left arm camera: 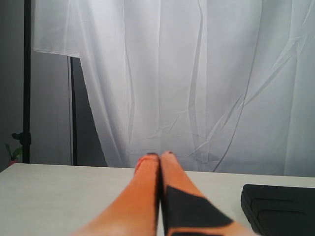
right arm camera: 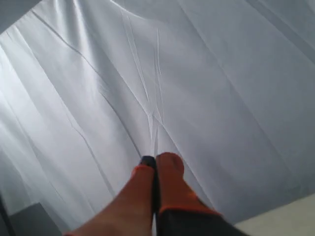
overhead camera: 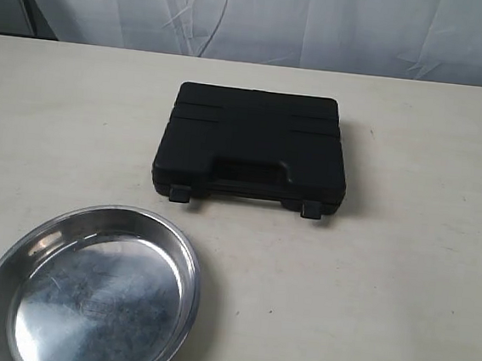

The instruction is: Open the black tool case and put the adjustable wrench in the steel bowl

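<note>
The black tool case (overhead camera: pixel 253 147) lies closed in the middle of the table, handle and two latches facing the near side. Its corner (left arm camera: pixel 280 206) shows in the left wrist view. The steel bowl (overhead camera: pixel 10 269) sits at the near left, with nothing in it. The adjustable wrench is out of view. My left gripper (left arm camera: pixel 160 155) is shut, its orange fingers pressed together above the table, apart from the case. My right gripper (right arm camera: pixel 155 160) is shut too and points at the white curtain. Neither gripper appears in the exterior view.
A white curtain (overhead camera: pixel 265 16) hangs behind the table's far edge. A black stand pole (left arm camera: pixel 27 83) rises at the far left. The beige tabletop (overhead camera: pixel 401 290) stretches right of the case and bowl.
</note>
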{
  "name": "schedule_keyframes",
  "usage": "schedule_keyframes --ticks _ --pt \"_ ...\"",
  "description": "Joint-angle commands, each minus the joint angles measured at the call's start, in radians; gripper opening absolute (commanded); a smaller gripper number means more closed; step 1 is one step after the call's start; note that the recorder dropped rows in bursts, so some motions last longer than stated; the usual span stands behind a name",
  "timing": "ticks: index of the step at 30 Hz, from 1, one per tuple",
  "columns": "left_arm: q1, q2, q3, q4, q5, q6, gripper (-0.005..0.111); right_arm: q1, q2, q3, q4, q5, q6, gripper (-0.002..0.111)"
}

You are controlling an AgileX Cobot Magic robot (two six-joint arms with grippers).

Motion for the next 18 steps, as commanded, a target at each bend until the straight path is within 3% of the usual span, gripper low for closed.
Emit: schedule_keyframes --ticks 1,6,18 --pt "-0.003 0.005 -0.004 0.004 -0.005 -0.001 0.0 -0.004 0.11 -0.132 -0.057 0.164 -0.056 -0.001" --pt "-0.003 0.005 -0.004 0.004 -0.005 -0.001 0.0 -0.004 0.424 -0.448 -0.064 0.367 -0.299 -0.001" --pt "-0.003 0.005 -0.004 0.004 -0.005 -0.001 0.0 -0.004 1.248 -1.263 -0.203 0.827 -0.547 -0.001"
